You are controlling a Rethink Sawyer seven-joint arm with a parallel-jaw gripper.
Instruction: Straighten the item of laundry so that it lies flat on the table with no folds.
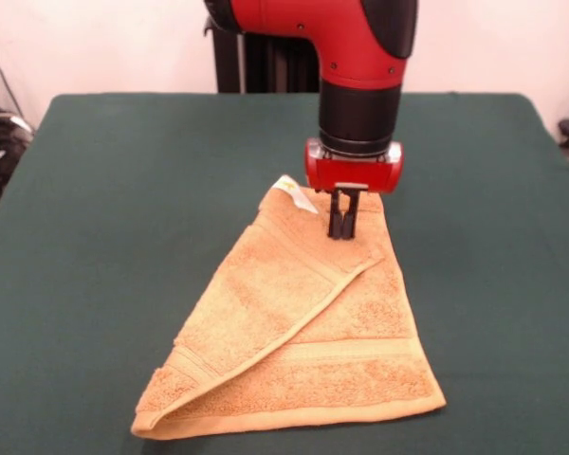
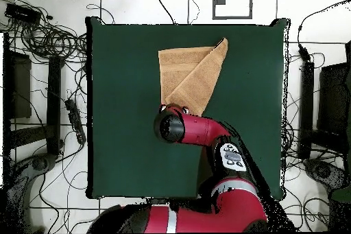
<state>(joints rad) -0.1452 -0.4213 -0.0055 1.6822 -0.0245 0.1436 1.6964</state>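
Note:
The item of laundry (image 1: pixel 303 341) is an orange-tan towel lying on the green table (image 1: pixel 123 190), folded over along a diagonal so that it forms a rough triangle. Its white tag (image 1: pixel 294 192) sticks out at the far corner. My gripper (image 1: pixel 342 230) points straight down at that far end, its two dark fingers close together and their tips down in the cloth just right of the tag. In the overhead view the towel (image 2: pixel 188 73) lies in the table's upper middle, and the arm's wrist (image 2: pixel 171 127) hides the gripper at the towel's lower tip.
The green cloth (image 2: pixel 123 142) reaches well beyond the towel on every side. Cables and equipment (image 2: pixel 48 39) lie on the floor round the table. The arm's red links (image 2: pixel 230 156) hang over the table's lower right part.

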